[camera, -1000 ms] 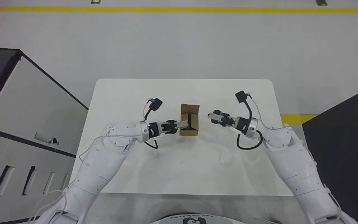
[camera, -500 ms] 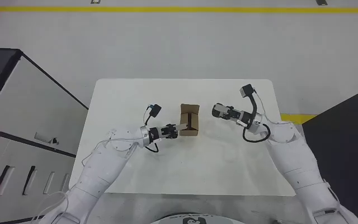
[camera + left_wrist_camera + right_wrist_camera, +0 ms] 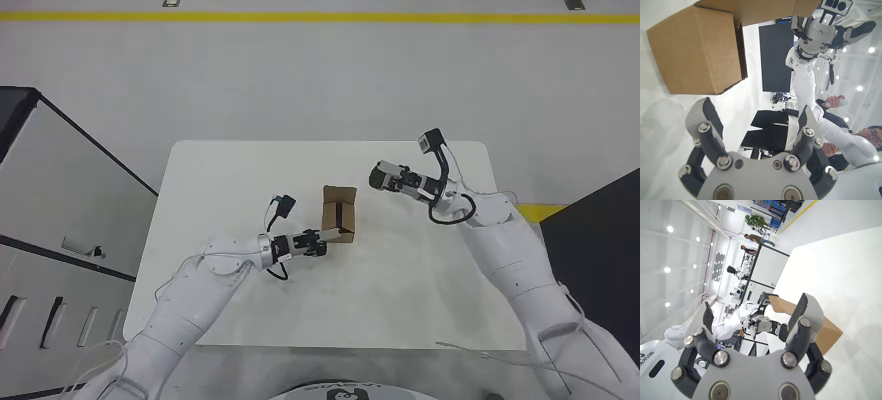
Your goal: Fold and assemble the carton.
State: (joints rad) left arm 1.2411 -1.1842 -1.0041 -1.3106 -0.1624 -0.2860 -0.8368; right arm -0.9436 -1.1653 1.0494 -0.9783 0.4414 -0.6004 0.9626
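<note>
Carton stands near the middle of the white counter, side flaps folded in with a gap between them, far flap still out, its inside dark. The left tool sits just beside the carton's near left corner, fingers spread wide and holding nothing. The right tool hovers to the far right, apart from the carton, likewise spread and empty.

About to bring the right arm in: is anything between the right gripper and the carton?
No. In the top view the stretch of table between the right gripper and the carton is bare.
</note>
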